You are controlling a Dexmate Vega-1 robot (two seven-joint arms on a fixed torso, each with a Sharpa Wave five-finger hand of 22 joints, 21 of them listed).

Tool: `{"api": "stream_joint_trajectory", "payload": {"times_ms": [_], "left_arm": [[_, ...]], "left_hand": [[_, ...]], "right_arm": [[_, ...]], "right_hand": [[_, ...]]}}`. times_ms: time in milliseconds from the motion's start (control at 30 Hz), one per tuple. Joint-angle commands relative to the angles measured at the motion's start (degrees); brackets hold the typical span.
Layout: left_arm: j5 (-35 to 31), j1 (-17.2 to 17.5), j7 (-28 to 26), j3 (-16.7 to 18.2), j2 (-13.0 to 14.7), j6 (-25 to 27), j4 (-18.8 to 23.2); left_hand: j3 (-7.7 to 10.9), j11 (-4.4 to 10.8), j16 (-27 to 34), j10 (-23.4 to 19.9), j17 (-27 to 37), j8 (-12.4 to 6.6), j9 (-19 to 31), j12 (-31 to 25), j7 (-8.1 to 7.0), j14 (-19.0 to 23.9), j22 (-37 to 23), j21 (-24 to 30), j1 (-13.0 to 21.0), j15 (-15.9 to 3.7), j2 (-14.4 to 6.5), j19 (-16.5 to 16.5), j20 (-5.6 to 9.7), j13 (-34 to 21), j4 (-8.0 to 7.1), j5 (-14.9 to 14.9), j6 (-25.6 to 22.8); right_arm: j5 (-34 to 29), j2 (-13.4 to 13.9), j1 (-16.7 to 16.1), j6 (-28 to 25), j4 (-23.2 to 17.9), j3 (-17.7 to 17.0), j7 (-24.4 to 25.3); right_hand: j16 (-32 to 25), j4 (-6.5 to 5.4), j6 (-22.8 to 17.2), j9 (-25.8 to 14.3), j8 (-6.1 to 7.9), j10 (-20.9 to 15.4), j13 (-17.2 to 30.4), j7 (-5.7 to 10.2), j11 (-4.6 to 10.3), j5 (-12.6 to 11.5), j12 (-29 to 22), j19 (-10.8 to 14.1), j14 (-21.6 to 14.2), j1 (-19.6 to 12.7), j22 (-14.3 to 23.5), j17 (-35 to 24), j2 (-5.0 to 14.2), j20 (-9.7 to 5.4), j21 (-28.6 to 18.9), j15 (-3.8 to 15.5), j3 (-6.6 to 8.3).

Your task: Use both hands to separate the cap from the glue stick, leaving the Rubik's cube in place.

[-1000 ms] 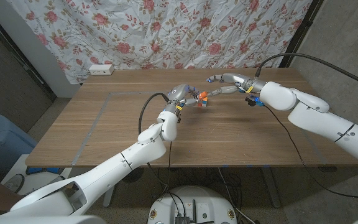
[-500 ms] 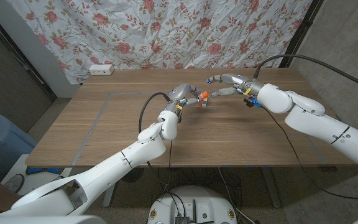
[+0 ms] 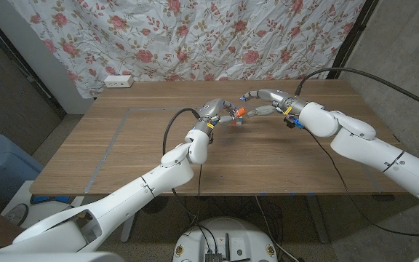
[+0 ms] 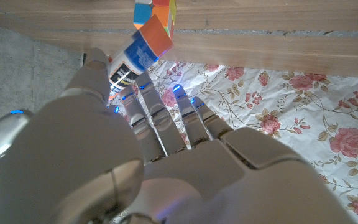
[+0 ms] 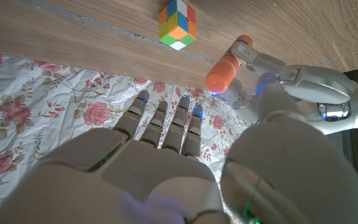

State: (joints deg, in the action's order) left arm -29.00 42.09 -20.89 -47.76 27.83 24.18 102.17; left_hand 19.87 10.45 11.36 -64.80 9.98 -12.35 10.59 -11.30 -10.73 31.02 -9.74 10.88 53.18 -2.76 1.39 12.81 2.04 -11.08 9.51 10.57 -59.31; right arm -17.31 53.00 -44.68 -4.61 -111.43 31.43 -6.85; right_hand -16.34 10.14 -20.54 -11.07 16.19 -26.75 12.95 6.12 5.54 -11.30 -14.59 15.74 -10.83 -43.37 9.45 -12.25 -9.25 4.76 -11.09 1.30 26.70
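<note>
The glue stick has a white and blue body and an orange cap. My left hand grips its body a little above the table, with the cap pointing toward my right hand. The Rubik's cube sits on the table just beneath the cap and is partly hidden by it; the Rubik's cube lies beyond the cap. My right hand hovers close to the cap's right side, its fingers apart and reaching toward the cap. It holds nothing.
A white power strip lies at the table's far left edge. The floral curtain hangs behind the table. A black cable arcs over my right arm, and blue clips sit by its wrist.
My right hand has moved down slightly, closer to the orange cap. My left hand has kept hold of the glue stick. The cube has not moved.
</note>
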Motion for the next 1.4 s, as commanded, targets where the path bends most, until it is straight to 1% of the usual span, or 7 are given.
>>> {"api": "stream_joint_trajectory", "payload": {"times_ms": [33,500,700,900,1067,1167,1400], "left_arm": [[-0.4,0.1,0.4,-0.2,0.0,0.0,0.2],[-0.8,-0.3,1.0,-0.1,0.4,-0.9,0.1],[-0.8,-0.5,1.1,-0.2,0.4,-1.3,-0.2],[-1.4,-0.5,1.4,-0.3,0.5,-1.0,0.1],[-1.5,-0.5,1.4,-0.2,0.4,-1.0,0.1],[-1.4,-0.4,1.3,-0.2,0.2,-1.1,0.0],[-1.4,-0.5,1.3,-0.2,0.0,-1.1,-0.2]], "left_hand": [[0.18,2.43,-0.2,-2.8,0.3,-0.14,0.3,-0.2,1.94,0.4,-0.1,-0.1,1.7,-8.59,-2.7,-0.2,0.41,-0.2,-0.23,0.3,-7.0],[0.06,2.43,-0.2,-2.9,0.3,-0.11,0.3,-0.2,2.06,0.4,-0.1,-0.1,1.5,-8.51,-2.9,-0.4,0.27,-0.2,-0.25,0.3,-7.0],[0.04,2.42,-0.2,-2.9,0.2,-0.12,0.3,-0.2,2.03,0.4,-0.1,-0.1,1.6,-8.52,-2.9,-0.4,0.26,-0.2,-0.23,0.3,-7.1],[0.01,2.42,-0.2,-3.0,0.2,-0.14,0.3,-0.2,2.06,0.4,-0.1,-0.1,1.5,-8.51,-3.0,-0.5,0.29,-0.2,-0.24,0.3,-7.2],[-0.03,2.42,-0.2,-3.0,0.2,-0.1,0.3,-0.2,2.04,0.3,-0.1,-0.1,1.5,-8.52,-3.1,-0.5,0.27,-0.2,-0.22,0.3,-7.2],[-0.06,2.42,-0.2,-3.0,0.2,-0.1,0.3,-0.2,2.06,0.3,-0.1,-0.1,1.5,-8.52,-3.1,-0.5,0.28,-0.2,-0.21,0.3,-7.2],[-0.11,2.42,-0.2,-3.1,0.2,-0.1,0.3,-0.2,1.94,0.3,-0.1,-0.1,1.5,-8.51,-3.2,-0.6,0.25,-0.2,-0.2,0.3,-7.3]], "right_arm": [[-1.4,-0.9,-0.7,0.5,1.1,0.2,2.0],[-2.6,-2.1,-1.4,1.4,3.0,0.2,5.3],[-2.6,-2.5,-1.5,1.7,3.7,0.2,6.1],[-2.3,-3.0,-1.3,2.3,4.6,0.2,6.7],[-2.2,-3.2,-1.2,2.6,5.1,0.2,7.0],[-2.2,-3.3,-1.4,3.0,5.3,0.1,7.8],[-2.2,-3.3,-1.5,3.7,5.5,0.0,8.4]], "right_hand": [[-0.7,-0.23,-1.6,-0.2,0.91,-2.1,0.1,0.68,0.56,-0.6,-0.5,1.3,-1.6,-0.9,0.1,0.0,-0.35,-0.3,-0.3,0.8,-0.69],[-1.6,-0.09,-6.0,-0.1,2.43,-7.5,-0.1,2.65,3.15,-2.5,-1.0,2.8,-4.8,-2.8,0.1,0.2,-0.53,-1.37,0.0,2.7,-2.18],[-1.9,-0.13,-7.6,-0.1,2.99,-8.9,-0.2,3.52,3.76,-3.0,-1.0,3.0,-5.8,-3.7,0.1,0.2,-0.45,-1.59,0.1,3.43,-2.58],[-2.2,-0.27,-9.1,-0.1,3.48,-10.3,-0.3,4.15,4.3,-3.4,-1.0,3.1,-6.5,-4.3,0.1,0.1,-0.16,-1.77,0.2,3.83,-2.88],[-2.6,-0.4,-10.5,0.0,3.89,-11.9,-0.5,5.49,4.8,-3.7,-1.0,3.2,-7.6,-5.0,0.1,0.1,0.26,-1.84,0.3,3.59,-3.12],[-3.0,-0.55,-12.0,0.0,4.3,-13.5,-0.6,5.96,5.84,-3.8,-1.1,3.3,-8.6,-5.5,0.1,0.1,0.47,-1.86,0.3,3.48,-3.48],[-3.4,-0.83,-14.3,-0.1,4.96,-16.8,-0.7,6.42,6.03,-4.0,-1.3,3.7,-10.0,-6.2,0.1,0.2,1.05,-1.91,0.3,4.06,-4.03]]}}
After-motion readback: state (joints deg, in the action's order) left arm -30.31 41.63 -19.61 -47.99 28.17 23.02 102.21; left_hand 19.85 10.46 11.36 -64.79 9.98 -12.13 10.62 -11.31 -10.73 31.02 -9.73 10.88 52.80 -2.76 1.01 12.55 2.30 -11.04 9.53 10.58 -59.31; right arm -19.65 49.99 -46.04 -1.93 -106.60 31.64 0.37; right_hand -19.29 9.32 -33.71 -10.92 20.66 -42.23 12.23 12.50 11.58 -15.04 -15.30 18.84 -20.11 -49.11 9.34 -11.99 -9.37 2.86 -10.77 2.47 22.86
